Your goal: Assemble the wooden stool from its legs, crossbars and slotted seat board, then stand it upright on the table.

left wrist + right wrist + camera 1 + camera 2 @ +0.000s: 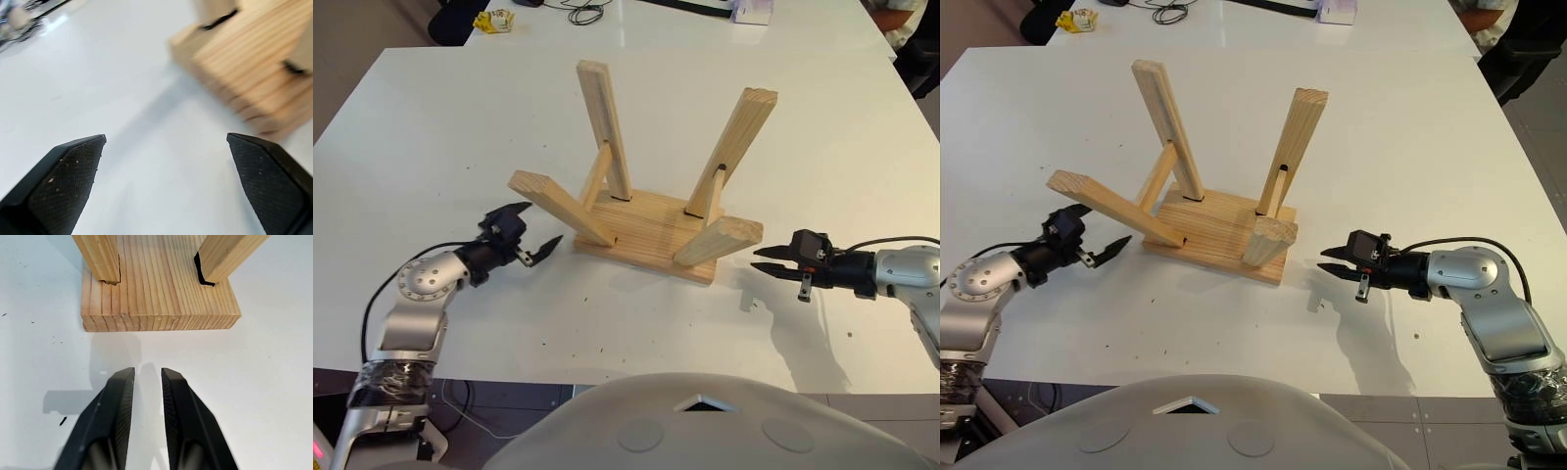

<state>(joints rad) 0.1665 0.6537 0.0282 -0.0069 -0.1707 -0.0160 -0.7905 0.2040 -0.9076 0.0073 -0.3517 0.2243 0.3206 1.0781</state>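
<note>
1. Black fingers of the left gripper [543,223] sit low over the white bench [431,117], left of the stool [641,211]. We read it as released: fingers spread wide, nothing between them.
2. Its tips point toward the near-left corner of the seat board [656,245], near it but not touching.
3. The stool is mid-bench and upside down, with the slotted seat board flat on the bench and four legs sticking up out of it.
4. The front-left leg [558,206] splays far out to the left and lies low, its free end near the left gripper.
5. The back-left leg [605,122] stands much steeper, tilted a little left. The left crossbar [597,176] runs slanted between these two legs.
6. The back-right leg [739,137] tilts right. The right crossbar [705,191] runs from a dark slot partway up this leg to the front-right leg.
7. The front-right leg [720,240] leans out over the board's near-right edge.
8. The right gripper [759,259] is right of the seat board, just above the bench. It is aimed at the board's right edge but is apart from it.
9. In the wrist view we see the right gripper almost clenched, with a thin gap between the fingers and nothing held.
</note>
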